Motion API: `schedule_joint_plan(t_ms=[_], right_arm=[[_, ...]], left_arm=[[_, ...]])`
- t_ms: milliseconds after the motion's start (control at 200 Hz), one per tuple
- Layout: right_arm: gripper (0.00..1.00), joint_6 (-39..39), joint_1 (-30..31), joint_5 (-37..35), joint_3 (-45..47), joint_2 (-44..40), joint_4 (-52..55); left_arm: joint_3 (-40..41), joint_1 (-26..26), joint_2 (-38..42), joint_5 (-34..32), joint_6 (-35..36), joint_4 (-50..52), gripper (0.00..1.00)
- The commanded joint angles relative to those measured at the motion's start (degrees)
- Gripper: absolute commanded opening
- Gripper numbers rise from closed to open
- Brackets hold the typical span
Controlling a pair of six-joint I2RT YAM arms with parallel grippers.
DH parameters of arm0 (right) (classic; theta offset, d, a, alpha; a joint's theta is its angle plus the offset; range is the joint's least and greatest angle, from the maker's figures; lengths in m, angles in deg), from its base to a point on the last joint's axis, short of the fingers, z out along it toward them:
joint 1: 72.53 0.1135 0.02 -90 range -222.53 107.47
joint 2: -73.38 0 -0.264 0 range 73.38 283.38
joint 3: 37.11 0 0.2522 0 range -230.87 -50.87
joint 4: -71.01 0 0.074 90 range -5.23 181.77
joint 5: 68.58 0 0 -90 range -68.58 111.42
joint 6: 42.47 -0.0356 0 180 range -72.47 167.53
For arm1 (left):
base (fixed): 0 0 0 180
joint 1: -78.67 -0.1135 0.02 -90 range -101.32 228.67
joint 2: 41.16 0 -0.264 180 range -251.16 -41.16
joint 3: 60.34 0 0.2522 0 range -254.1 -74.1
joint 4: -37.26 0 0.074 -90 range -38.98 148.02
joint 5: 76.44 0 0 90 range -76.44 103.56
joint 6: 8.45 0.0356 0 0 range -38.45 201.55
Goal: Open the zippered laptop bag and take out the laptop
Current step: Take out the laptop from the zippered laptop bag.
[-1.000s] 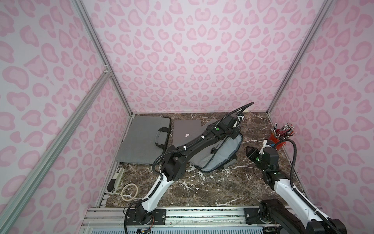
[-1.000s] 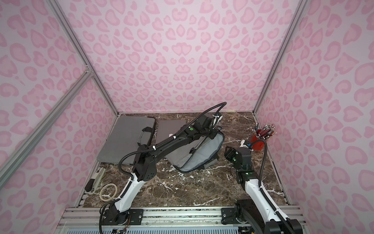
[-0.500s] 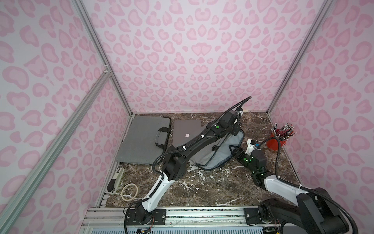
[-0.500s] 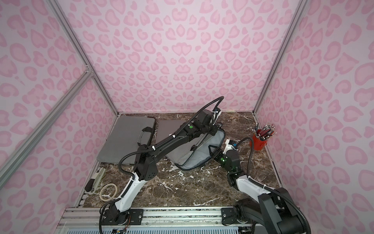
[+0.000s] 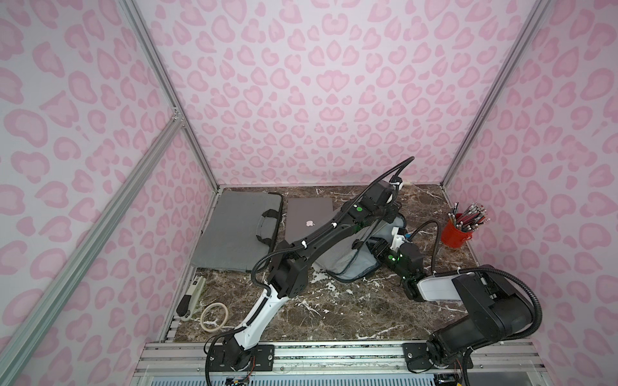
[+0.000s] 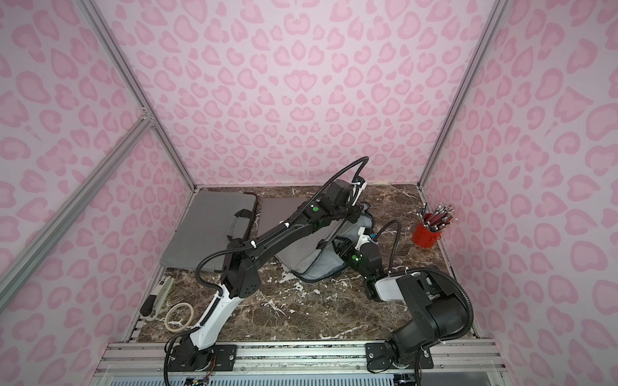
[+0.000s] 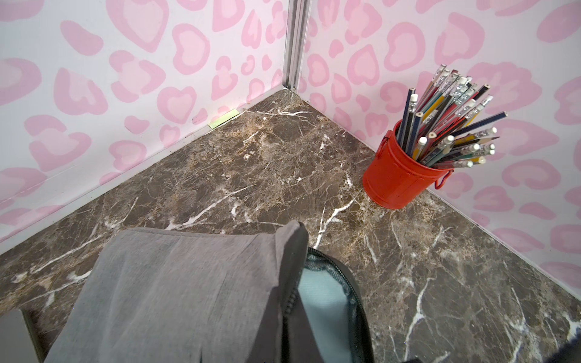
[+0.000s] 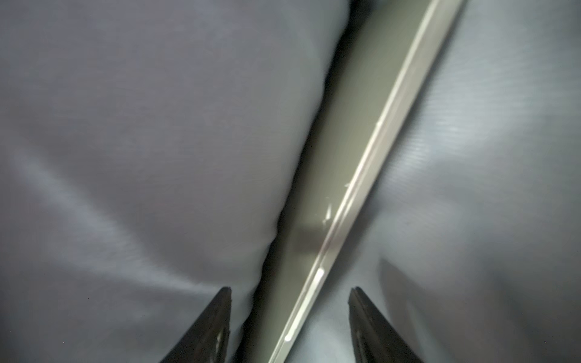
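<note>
The grey zippered laptop bag point(image 5: 347, 267) lies mid-table, its zip undone and pale blue lining showing. My left gripper point(image 5: 389, 219) is shut on the bag's upper flap point(image 7: 176, 289) and holds it raised; its fingers show at the bottom of the left wrist view. My right gripper point(image 8: 289, 314) is open inside the bag's mouth, its black fingertips point(image 8: 217, 327) standing on either side of a thin silver laptop edge point(image 8: 371, 151) between the lining layers, without touching it. In both top views my right gripper point(image 5: 379, 249) reaches into the opening from the right.
A grey laptop with an apple logo point(image 5: 309, 220) lies flat behind the open bag. A second closed grey bag point(image 5: 234, 234) lies at the back left. A red cup of pencils point(image 5: 456, 232) stands by the right wall. A stapler point(image 5: 190, 294) and tape ring point(image 5: 214, 312) sit front left.
My right arm swung left from beside the pencil cup and pushed its open gripper into the bag's mouth. My left gripper kept hold of the flap and lifted it a little.
</note>
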Motion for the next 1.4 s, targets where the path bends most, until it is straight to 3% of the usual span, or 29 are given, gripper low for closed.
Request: schedule_joint_plan(t_ms=[0,535,660,760,950,1125,1395], right_arm=[[0.61,-1.73,0.81,-0.29,-0.91,2.81,-5.25],[0.52,-6.12,4.90,-1.84,-4.35,17.04,-21.79],[0.45,-5.56,4.88,-1.33,-5.80,18.74,-21.69],[0.32,-5.01,4.81,-1.65,-5.99,19.39,-21.53],[0.00,-3.98,4.41,-1.59,-4.31,17.14,-19.64],[0.00,-2.12,3.34,-0.87,-1.83,12.00,-15.70],[0.00,2.76,1.02,-0.67,2.48,-2.22,-0.93]], left_arm=[[-1.16,0.06,1.21,1.49,-0.93,-6.76,0.01],[-1.11,0.84,1.78,1.99,-1.69,-6.99,0.01],[-0.65,0.90,2.13,3.20,-2.16,-6.56,0.01],[-0.01,1.02,2.58,3.18,-2.07,-6.75,0.01],[0.31,0.96,2.90,0.94,-0.70,-6.32,0.01],[2.34,0.61,2.99,-1.07,-0.56,-7.21,0.01],[2.53,-1.07,2.52,-3.08,-0.05,-6.90,0.01]])
